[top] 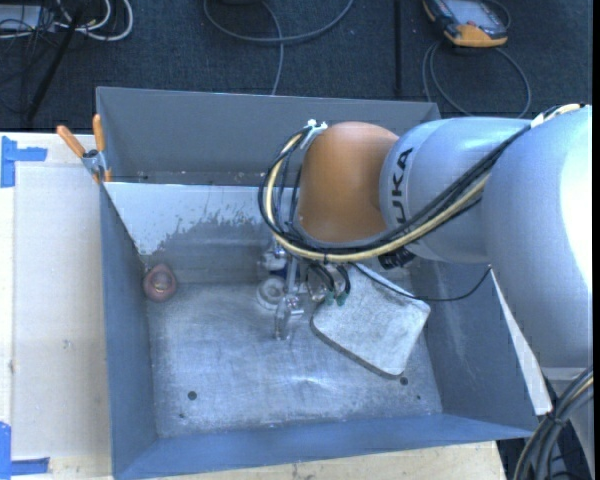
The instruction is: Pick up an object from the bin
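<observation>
The gripper (284, 320) hangs low over the bare floor near the middle of the grey metal bin (130, 258); whether it is open or closed cannot be told. Just to its right lies a flat grey rectangular cloth-like pad (375, 333). A small brown round knob-like object (160, 284) sits well apart, by the left wall.

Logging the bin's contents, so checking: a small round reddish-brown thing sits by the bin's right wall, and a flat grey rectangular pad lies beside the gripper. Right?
Not quite. The camera view shows the small round reddish-brown thing near the grey metal bin's left wall, not its right. The flat grey rectangular pad does lie beside the gripper.
</observation>
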You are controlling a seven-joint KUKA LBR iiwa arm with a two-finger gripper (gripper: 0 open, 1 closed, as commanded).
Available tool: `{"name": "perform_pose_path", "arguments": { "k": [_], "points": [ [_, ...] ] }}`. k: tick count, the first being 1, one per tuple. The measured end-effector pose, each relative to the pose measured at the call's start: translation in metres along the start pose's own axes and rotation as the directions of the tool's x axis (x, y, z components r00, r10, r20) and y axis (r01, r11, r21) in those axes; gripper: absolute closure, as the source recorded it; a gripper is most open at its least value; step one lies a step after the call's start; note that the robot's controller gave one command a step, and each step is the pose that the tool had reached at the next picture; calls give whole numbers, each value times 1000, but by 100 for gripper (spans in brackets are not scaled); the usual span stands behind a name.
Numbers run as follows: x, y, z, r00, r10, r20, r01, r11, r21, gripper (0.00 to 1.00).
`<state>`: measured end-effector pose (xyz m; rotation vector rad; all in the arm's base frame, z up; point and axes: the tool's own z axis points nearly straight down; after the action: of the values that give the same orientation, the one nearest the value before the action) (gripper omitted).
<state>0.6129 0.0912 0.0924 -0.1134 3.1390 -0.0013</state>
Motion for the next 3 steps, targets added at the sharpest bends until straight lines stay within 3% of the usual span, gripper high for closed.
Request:
{"name": "perform_pose_path", "arguments": {
  "k": [1,2,3],
  "points": [
    [-2,-56,8,990,143,3,-143,990,-1,0],
    [-1,-55,9,989,145,0,-145,989,-1,100],
    [-1,-55,9,989,146,0,-146,989,-2,0]
  ]
}}
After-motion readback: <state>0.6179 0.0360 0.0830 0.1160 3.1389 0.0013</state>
